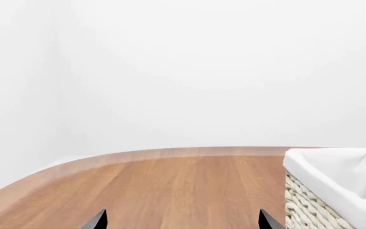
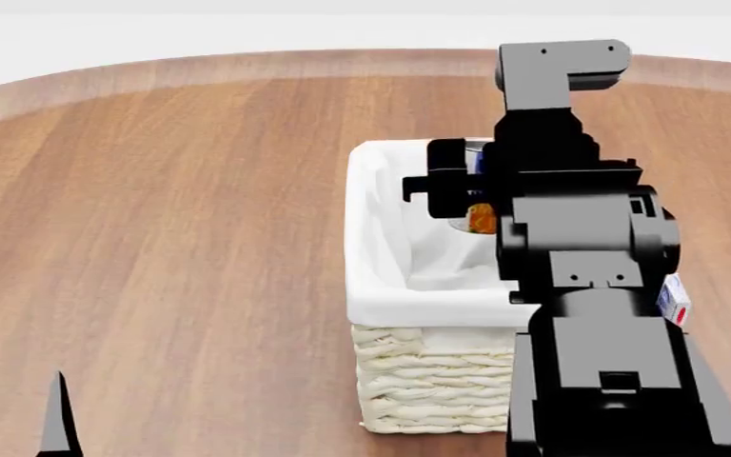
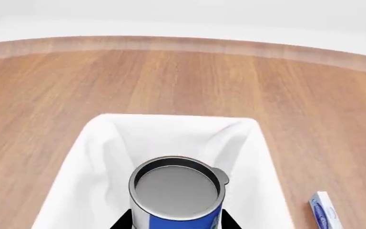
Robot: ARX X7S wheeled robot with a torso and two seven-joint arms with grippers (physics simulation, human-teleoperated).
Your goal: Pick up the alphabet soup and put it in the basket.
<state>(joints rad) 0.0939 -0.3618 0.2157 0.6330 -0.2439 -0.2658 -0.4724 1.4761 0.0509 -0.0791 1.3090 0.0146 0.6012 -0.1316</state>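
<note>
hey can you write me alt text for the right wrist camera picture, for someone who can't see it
The right end effector holds the alphabet soup, a blue-labelled can with a silvery lid, upright over the open, white-lined basket. The basket stands on a wooden table, and a small white and blue box lies on the table beside it.

Bright, even, sharp, nearly shadowless renders

Curved wooden tabletop [image 1: 170, 186], plain white walls [image 1: 170, 71]

Plainly a bare simulated test room: rounded wooden tabletop [image 1: 170, 186] ahead of the left gripper [image 1: 181, 220], blank white walls [image 1: 202, 71] beyond (no furnishings).
</note>
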